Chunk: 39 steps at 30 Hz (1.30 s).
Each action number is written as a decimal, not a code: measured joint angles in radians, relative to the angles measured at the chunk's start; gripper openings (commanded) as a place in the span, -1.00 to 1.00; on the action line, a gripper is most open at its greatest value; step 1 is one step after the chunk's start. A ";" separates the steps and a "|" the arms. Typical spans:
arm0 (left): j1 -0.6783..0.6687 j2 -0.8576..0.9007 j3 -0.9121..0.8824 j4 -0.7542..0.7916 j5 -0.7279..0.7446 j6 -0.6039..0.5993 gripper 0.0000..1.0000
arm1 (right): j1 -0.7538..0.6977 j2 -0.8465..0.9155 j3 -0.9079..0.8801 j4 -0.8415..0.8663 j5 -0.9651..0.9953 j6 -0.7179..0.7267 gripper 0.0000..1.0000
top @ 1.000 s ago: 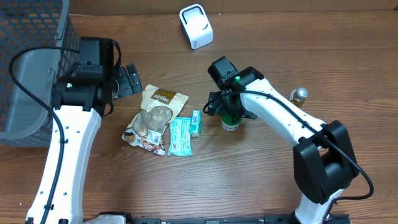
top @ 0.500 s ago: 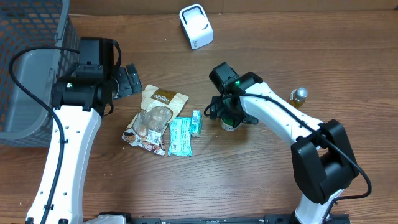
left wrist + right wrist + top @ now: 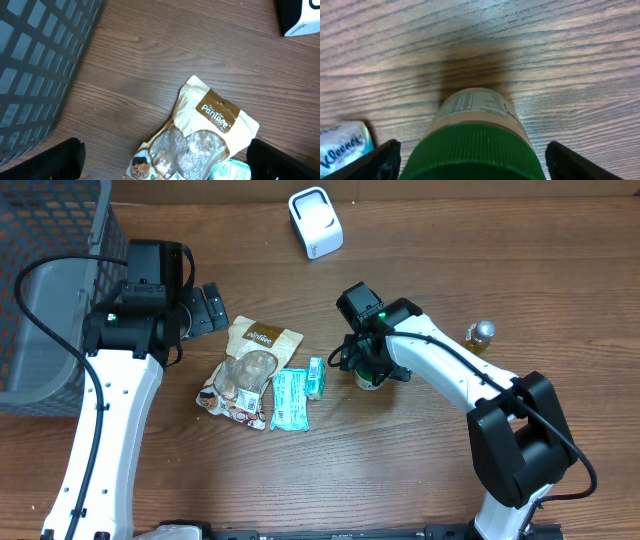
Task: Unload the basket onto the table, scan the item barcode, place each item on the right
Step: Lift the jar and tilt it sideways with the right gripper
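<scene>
A brown wooden surface point(image 3: 400, 480) seen from above, with two robot arms reaching over it. The right claw point(image 3: 472, 159) is lowered over a small jar point(image 3: 371, 379) with a green ribbed lid point(image 3: 475, 147), which stands upright near the middle of the surface. In the right wrist view, one finger sits at each side of the lid, right at its edges. Whether they press on it cannot be told.

Just left of the jar lies a small pack of tissues point(image 3: 316, 377), then a longer teal packet point(image 3: 290, 400), then a tan snack pouch point(image 3: 250, 365) with a clear window.

The left claw point(image 3: 208, 310) hangs above the surface beside the top of the pouch. Its jaws are spread wide with nothing between them.

A white scanner point(image 3: 315, 222) stands at the far edge, well apart from the jar. A dark mesh basket point(image 3: 45, 240) fills the far left corner. A little bottle point(image 3: 481, 335) with a silver cap stands to the right of the right arm.
</scene>
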 measured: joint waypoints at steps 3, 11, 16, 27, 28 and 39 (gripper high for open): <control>0.000 0.000 0.000 0.000 0.000 0.000 1.00 | 0.000 0.000 0.000 0.013 0.005 0.021 0.48; 0.000 0.000 0.000 0.000 0.000 0.000 1.00 | 0.000 -0.001 0.000 -0.005 0.011 0.059 -0.01; 0.000 0.000 0.000 0.000 0.000 0.000 1.00 | 0.000 -0.003 0.008 -0.056 0.008 0.060 -0.01; 0.000 0.000 0.000 0.000 0.000 0.000 1.00 | 0.000 -0.008 0.153 -0.263 -0.187 0.029 -0.08; 0.000 0.000 0.000 0.000 0.000 0.000 0.99 | 0.000 -0.008 0.153 -0.274 -0.234 0.013 -0.08; 0.000 0.000 0.000 0.000 0.000 0.000 0.99 | 0.000 -0.008 0.153 -0.399 -0.680 -0.083 -0.03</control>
